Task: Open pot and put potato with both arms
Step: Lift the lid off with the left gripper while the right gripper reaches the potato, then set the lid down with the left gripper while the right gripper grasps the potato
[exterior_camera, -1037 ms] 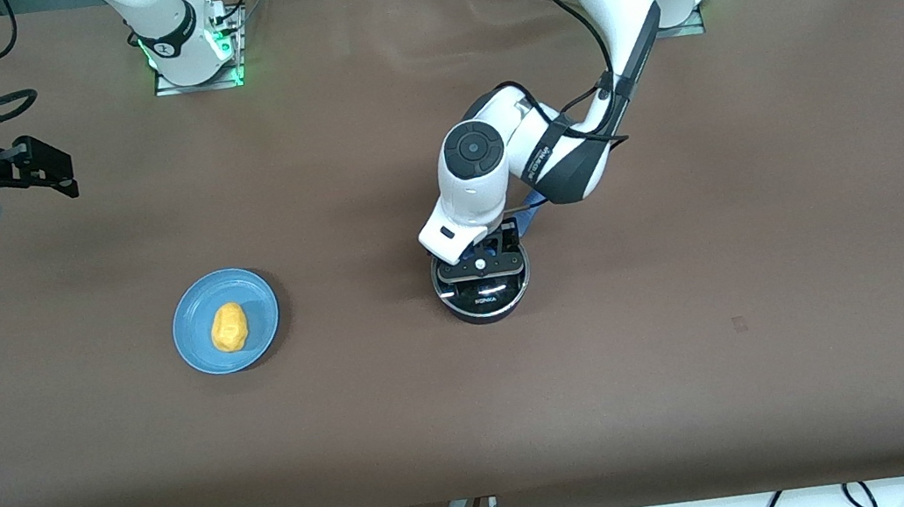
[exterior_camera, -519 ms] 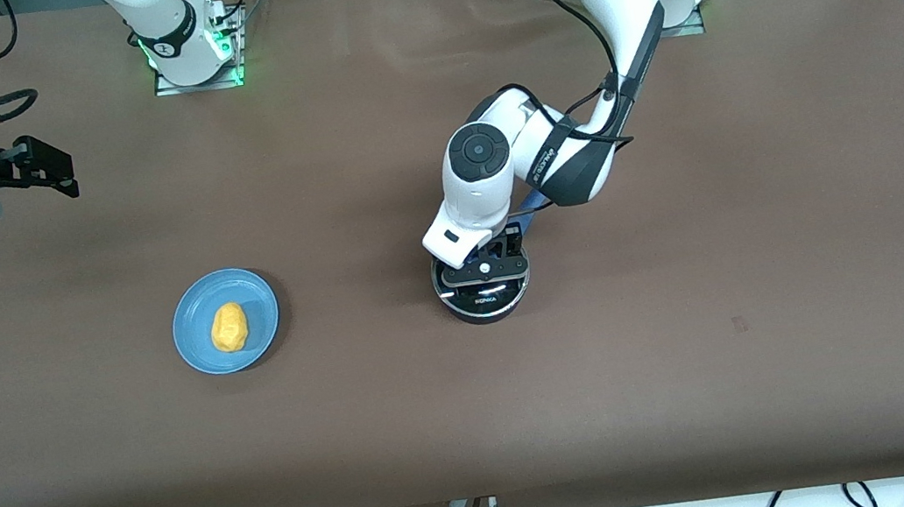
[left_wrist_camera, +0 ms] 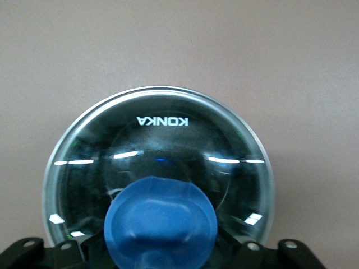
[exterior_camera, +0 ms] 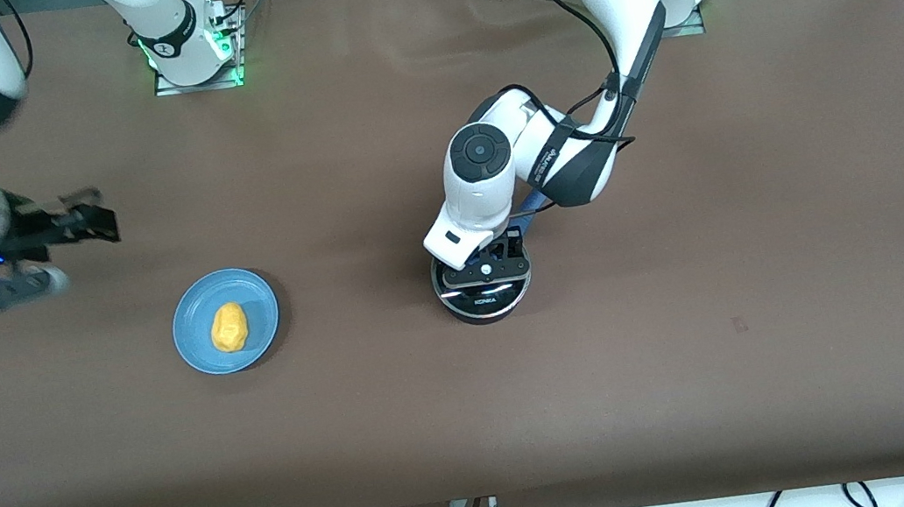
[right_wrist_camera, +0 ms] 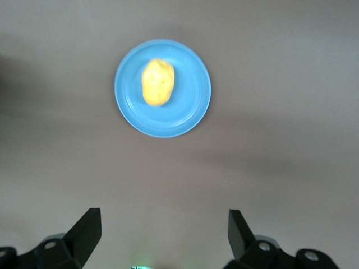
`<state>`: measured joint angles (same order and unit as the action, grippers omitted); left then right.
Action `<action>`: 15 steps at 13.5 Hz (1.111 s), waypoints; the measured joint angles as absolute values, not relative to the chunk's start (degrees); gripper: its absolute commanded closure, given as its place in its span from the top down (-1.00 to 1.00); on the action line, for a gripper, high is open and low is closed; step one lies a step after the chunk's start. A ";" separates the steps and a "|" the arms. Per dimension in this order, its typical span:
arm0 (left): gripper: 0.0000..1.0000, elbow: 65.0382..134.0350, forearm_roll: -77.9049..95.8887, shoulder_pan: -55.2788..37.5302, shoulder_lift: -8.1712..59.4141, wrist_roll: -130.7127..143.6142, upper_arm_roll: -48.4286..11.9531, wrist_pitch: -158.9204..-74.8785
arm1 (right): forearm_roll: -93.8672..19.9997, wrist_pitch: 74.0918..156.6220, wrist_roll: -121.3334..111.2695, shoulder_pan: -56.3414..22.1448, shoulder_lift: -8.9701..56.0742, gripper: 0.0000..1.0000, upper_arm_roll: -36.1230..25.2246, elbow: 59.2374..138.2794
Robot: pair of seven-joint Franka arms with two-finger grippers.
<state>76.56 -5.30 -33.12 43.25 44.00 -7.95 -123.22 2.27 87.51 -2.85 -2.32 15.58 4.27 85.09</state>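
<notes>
The black pot (exterior_camera: 484, 307) stands mid-table with its glass lid (left_wrist_camera: 162, 140) on; its blue handle (exterior_camera: 533, 210) shows under the left arm. My left gripper (exterior_camera: 483, 270) is low over the lid. It straddles the blue knob (left_wrist_camera: 160, 221) with its fingers apart, and the knob partly hides them. The yellow potato (exterior_camera: 229, 327) lies on a light-blue plate (exterior_camera: 192, 325) toward the right arm's end; the right wrist view also shows the potato (right_wrist_camera: 157, 82). My right gripper (exterior_camera: 91, 225) is open and empty in the air over bare table beside the plate (right_wrist_camera: 190, 103).
The brown table (exterior_camera: 689, 300) stretches wide around the pot and the plate. The arm bases (exterior_camera: 194, 55) stand along the table edge farthest from the front camera. Cables hang below the table edge nearest the front camera.
My right arm has swung in from the table's end toward the plate. My left gripper has partly closed over the lid's knob. Pot, plate and potato have not moved.
</notes>
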 measured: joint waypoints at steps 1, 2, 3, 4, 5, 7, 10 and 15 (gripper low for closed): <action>0.04 76.06 -5.30 -32.75 42.96 43.79 -7.89 -122.76 | 2.57 88.47 -2.85 -2.32 18.06 1.00 4.26 85.07; 0.04 75.70 -5.29 -32.05 42.41 43.16 -7.86 -122.53 | 2.87 90.08 -2.85 -2.33 20.11 1.00 4.26 85.03; 0.03 75.56 -5.26 -30.95 41.50 41.89 -7.82 -122.30 | 3.03 92.08 -2.85 -2.34 21.91 1.00 4.27 85.05; 0.03 75.55 -5.18 -29.52 40.40 40.21 -7.79 -121.84 | 3.06 94.21 -2.85 -2.37 23.66 1.00 4.27 85.09; 0.03 75.61 -5.11 -27.89 39.34 38.71 -7.75 -121.14 | 3.07 96.62 -2.85 -2.45 25.60 1.00 4.31 85.14; 0.02 76.68 -5.01 -23.57 36.98 34.18 -7.69 -120.32 | 3.06 101.70 -2.84 -3.18 30.05 1.00 4.46 85.20; -0.02 81.58 -0.55 -14.94 33.08 20.78 -7.51 -120.07 | 3.06 107.98 0.11 -5.33 35.66 1.00 4.52 85.16; -0.04 95.33 1.21 -1.42 28.16 2.86 -7.50 -127.25 | 3.06 113.84 2.17 -6.32 38.90 0.98 4.48 86.84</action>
